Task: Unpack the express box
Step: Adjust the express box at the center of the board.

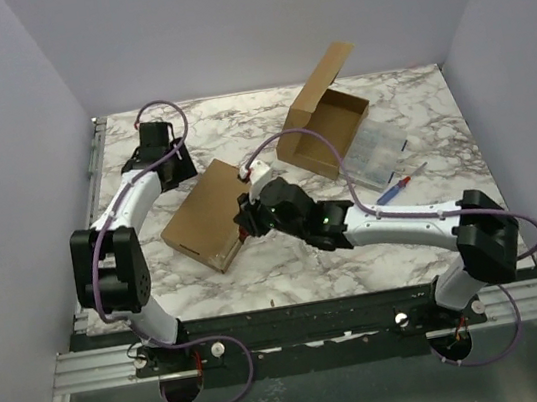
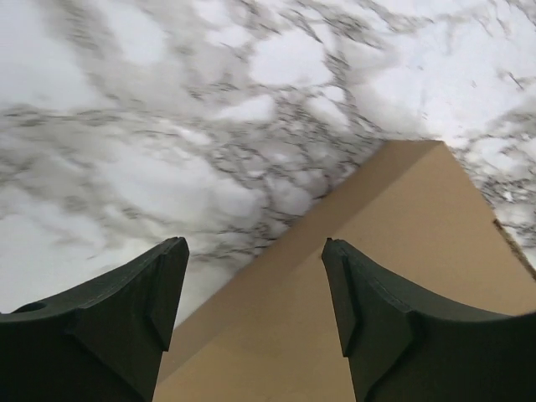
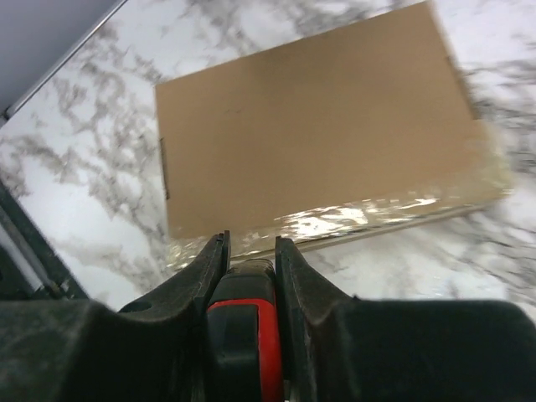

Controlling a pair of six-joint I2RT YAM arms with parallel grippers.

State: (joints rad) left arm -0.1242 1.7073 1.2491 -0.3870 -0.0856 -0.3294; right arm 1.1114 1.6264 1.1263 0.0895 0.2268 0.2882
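1. Now, the flat closed box (image 1: 204, 211) lies left of centre on the marble worktop (image 1: 226, 116), with shiny clear tape (image 3: 352, 219) along the edge nearest the right wrist camera.
2. And the left fingers (image 2: 159, 293) stand wide apart with nothing between them, hanging over the box's far left corner.
3. Over on the other side, the right fingers (image 3: 295, 272) are clamped tight on a red tool (image 3: 243, 327), right at the box's taped edge.
4. Behind them, an open box (image 1: 333, 126) sits with its flap up, clear bags (image 1: 380, 149) and a screwdriver (image 1: 400, 184) just beside it.
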